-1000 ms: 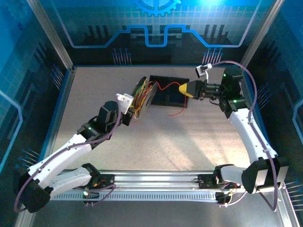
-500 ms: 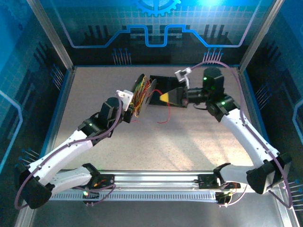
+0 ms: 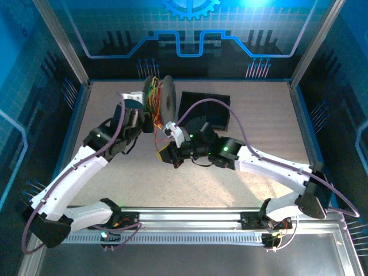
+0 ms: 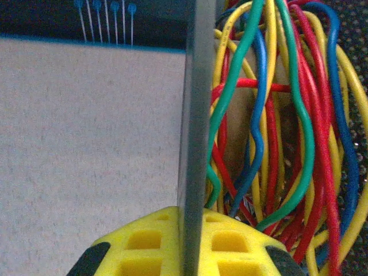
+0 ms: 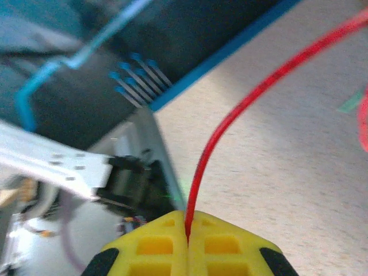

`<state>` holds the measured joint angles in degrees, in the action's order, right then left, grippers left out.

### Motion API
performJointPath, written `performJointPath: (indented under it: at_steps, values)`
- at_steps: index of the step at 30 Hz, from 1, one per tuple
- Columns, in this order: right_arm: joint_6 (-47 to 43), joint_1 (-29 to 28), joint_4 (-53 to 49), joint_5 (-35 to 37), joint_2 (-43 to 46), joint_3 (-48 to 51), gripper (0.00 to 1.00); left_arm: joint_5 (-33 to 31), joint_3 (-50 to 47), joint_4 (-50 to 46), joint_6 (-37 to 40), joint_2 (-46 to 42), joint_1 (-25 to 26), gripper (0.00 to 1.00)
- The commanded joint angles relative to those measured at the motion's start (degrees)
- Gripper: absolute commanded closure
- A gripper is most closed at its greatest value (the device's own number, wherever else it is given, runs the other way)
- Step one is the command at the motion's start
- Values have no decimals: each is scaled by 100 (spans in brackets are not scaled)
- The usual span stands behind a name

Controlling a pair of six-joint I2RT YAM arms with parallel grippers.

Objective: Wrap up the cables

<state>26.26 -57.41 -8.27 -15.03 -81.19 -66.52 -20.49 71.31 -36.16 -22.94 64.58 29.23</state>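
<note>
- 2 arms reached over the bench (image 3: 253,178), both toward its far left part.
- The left fingers (image 4: 172,236) were closed on the dark rim of the spool (image 3: 168,103), 1 yellow finger on each side of that rim in the left wrist view.
- The spool was held up on edge near the far left of the bench, its grey round face turned toward the right in the top view.
- The cables (image 4: 270,144) hung in loose loops against the core of the spool, just beside the gripped rim: red, yellow, green and blue strands, crossing and overlapping each other.
- In the top view the cables showed as a red and yellow bundle between the 2 round sides of the spool.
- The right fingers (image 5: 187,241) were closed on 1 red strand (image 5: 192,195), pinched at the seam between the yellow tips.
- From that seam the red strand rose and curved away to the upper right of the right wrist view, above the speckled bench.
- In the top view the right fingers were held high and near the spool, on its near side, with the right arm stretched across from the right.
- 1 black tray (image 3: 210,112) lay flat on the bench just to the right of the spool; whether they touched could not be told.
</note>
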Motion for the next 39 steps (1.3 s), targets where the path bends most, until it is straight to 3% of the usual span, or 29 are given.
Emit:
performJointPath:
  at_steps: [1,5,13,20,30,33,34,39]
  values:
    - [-371,-217,-193,817,-152,531,100,695,524,749,-1137,-103,-479,100]
    - [-391,160,318,1506,-123,1264,100,1944,460,789,-1451,-320,-1090,100]
    - [-538,824,1798,1461,-257,2304,100,3915,183,1253,-2162,-647,-1986,100]
    - [-558,1375,2694,1245,-797,2568,100,5212,-101,2077,-2843,-605,-2345,100]
    - [-563,1792,2206,1132,-916,2198,100,5652,-169,2042,-2649,-612,-2352,100]
    - [-591,1826,2120,756,-814,2102,100,5623,-171,1960,-2453,-613,-2352,100]
    - [-600,1787,2112,650,-701,2105,98,5495,-161,1857,-2309,-615,-2356,100]
    - [-551,1577,2034,361,122,2165,68,5014,-301,1812,-1828,-647,-2306,100]
